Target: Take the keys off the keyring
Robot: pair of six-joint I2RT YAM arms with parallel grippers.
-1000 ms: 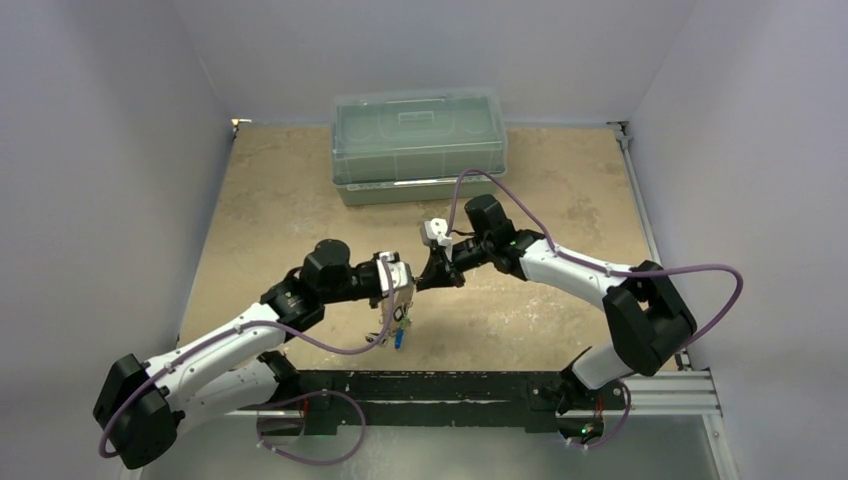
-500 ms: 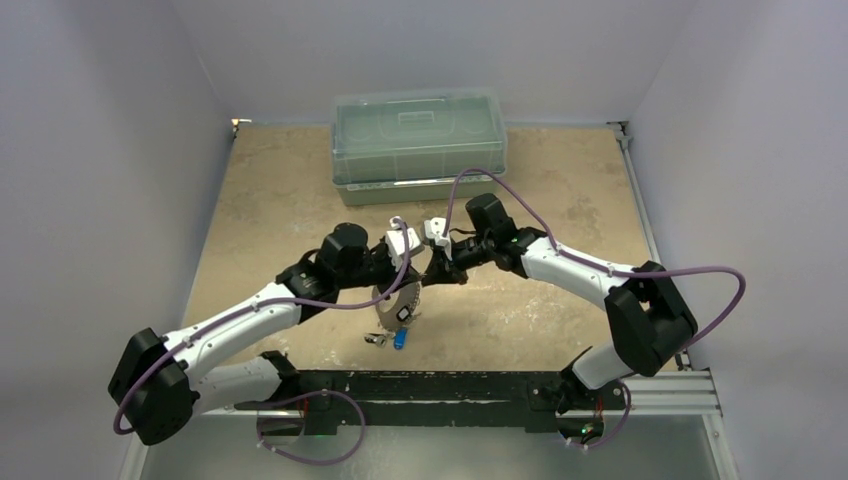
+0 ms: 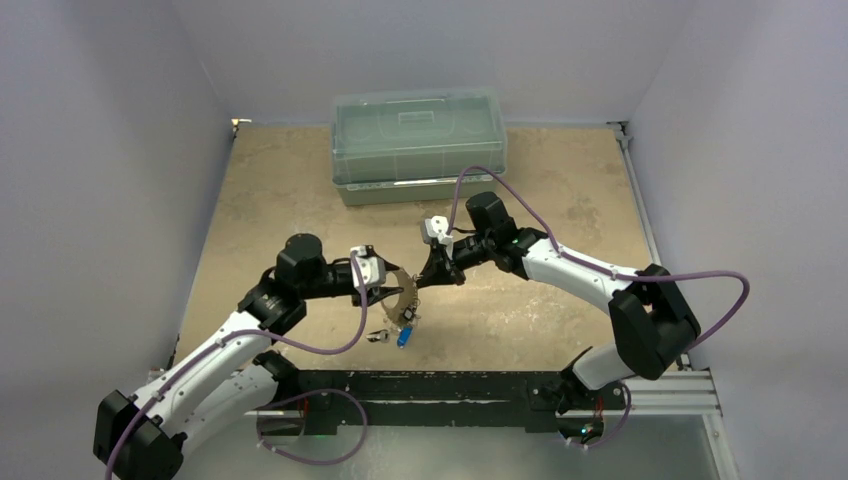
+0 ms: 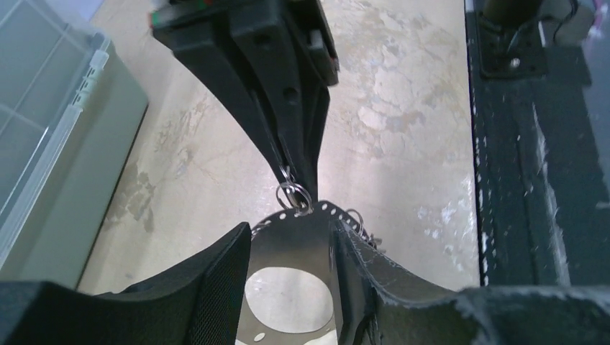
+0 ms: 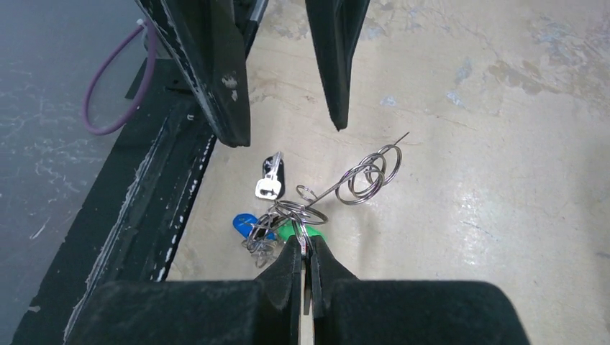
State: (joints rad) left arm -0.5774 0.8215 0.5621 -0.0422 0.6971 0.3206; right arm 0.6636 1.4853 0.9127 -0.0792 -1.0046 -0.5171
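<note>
My right gripper [image 3: 422, 283] [image 5: 305, 244] is shut on a small split ring [image 4: 294, 195]. The ring passes through a hole in the edge of a perforated metal plate [image 4: 288, 244] [image 3: 402, 292]. More rings below carry the keys [image 3: 400, 336]: a blue-headed one [image 5: 243, 223], a green-headed one [image 5: 314, 233] and a black-headed silver one [image 5: 271, 180]. The keyring [image 5: 367, 172] is that plate, with split rings through its holes. My left gripper [image 3: 388, 285] [image 4: 290, 226] is open, its fingers [image 5: 223, 86] either side of the plate. I cannot tell whether they touch it.
A pale green lidded plastic box [image 3: 418, 145] stands at the back of the tan table [image 3: 560, 300]. The black rail [image 3: 470, 385] with the arm bases runs along the near edge, close below the keys. Grey walls enclose the sides.
My left gripper rose toward the right gripper, then drew back to the left and lower, beside the plate. My right gripper stayed in place, still holding the ring. The keys hang in the same spot.
</note>
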